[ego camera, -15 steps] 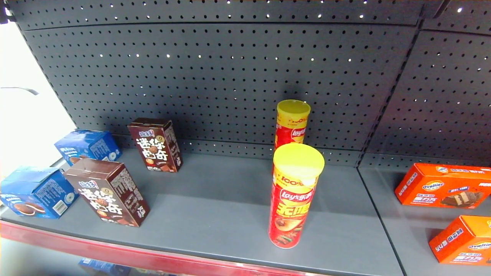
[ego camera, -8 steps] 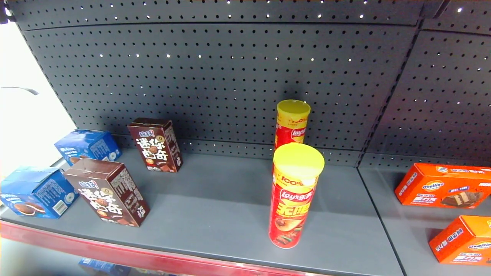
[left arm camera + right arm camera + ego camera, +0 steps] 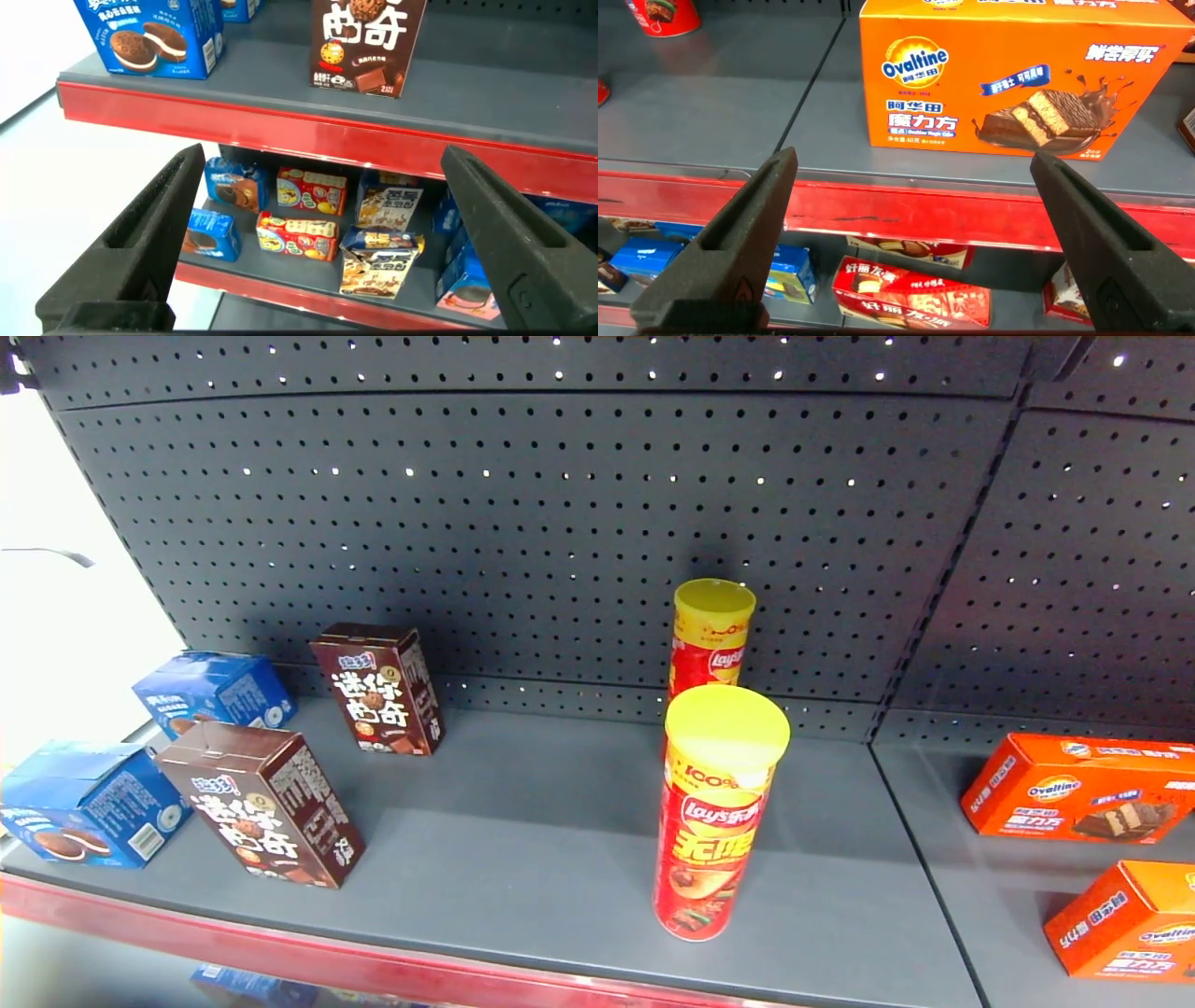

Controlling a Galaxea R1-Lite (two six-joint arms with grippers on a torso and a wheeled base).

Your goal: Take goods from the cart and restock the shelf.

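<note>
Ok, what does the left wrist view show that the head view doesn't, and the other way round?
Left wrist view only: the left arm's fingers, spread open, and the row of snack packs on the lower shelf. Head view only: two upright chip cans, one behind the other, the orange boxes and the pegboard back. Both: the front brown box, the front blue box and the shelf's red edge.

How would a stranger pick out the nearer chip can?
Find the grey shelf with the pegboard back. Right of the brown boxes stand two red, yellow-lidded cans. The front can, ahead of the back can, is nearest the shelf's red edge.
</note>
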